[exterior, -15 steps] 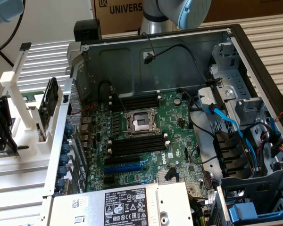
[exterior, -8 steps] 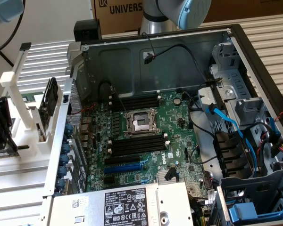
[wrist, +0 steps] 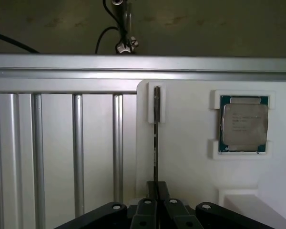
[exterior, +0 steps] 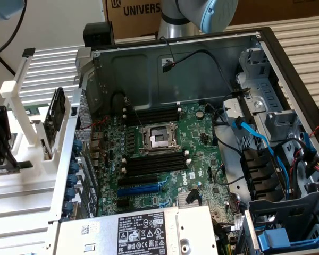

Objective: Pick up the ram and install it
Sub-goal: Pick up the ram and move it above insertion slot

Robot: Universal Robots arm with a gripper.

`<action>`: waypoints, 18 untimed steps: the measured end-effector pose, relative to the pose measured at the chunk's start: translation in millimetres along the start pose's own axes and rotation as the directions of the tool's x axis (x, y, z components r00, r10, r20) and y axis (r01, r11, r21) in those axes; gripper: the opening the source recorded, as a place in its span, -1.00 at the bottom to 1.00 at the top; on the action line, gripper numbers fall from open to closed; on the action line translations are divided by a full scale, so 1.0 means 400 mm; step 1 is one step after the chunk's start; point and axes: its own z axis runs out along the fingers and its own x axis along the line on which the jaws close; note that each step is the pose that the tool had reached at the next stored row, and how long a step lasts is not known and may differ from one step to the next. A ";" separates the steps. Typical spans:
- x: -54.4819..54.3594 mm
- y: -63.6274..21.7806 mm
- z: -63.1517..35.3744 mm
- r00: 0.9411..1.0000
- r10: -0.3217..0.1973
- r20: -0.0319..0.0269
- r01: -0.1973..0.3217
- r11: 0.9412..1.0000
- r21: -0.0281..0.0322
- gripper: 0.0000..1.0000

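In the wrist view the ram (wrist: 156,129) is seen edge-on as a thin dark stick standing in a slot of the white holder plate (wrist: 186,157). My gripper (wrist: 156,187) is over its near end, with both black fingers (wrist: 165,191) pressed together around the stick. In the exterior view my gripper (exterior: 1,143) hangs at the far left, over the white fixture (exterior: 21,122) beside the open computer case. The black memory slots (exterior: 154,162) lie on the green motherboard (exterior: 196,149), on either side of the processor socket (exterior: 157,139).
A processor chip (wrist: 243,124) sits in its own white pocket next to the ram. A dark flat part (exterior: 56,114) stands in the fixture. The case wall (exterior: 69,159) separates fixture and motherboard. A blue expansion slot (exterior: 141,187), cables (exterior: 255,138) and drive cages (exterior: 287,122) crowd the case.
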 end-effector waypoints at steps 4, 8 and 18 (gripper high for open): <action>-0.001 0.000 -0.024 1.000 0.000 0.000 0.000 1.000 0.000 -0.76; -0.002 -0.001 -0.051 1.000 0.000 0.000 0.000 1.000 0.000 -0.76; -0.006 -0.001 -0.141 1.000 0.002 0.000 -0.002 1.000 0.000 -0.76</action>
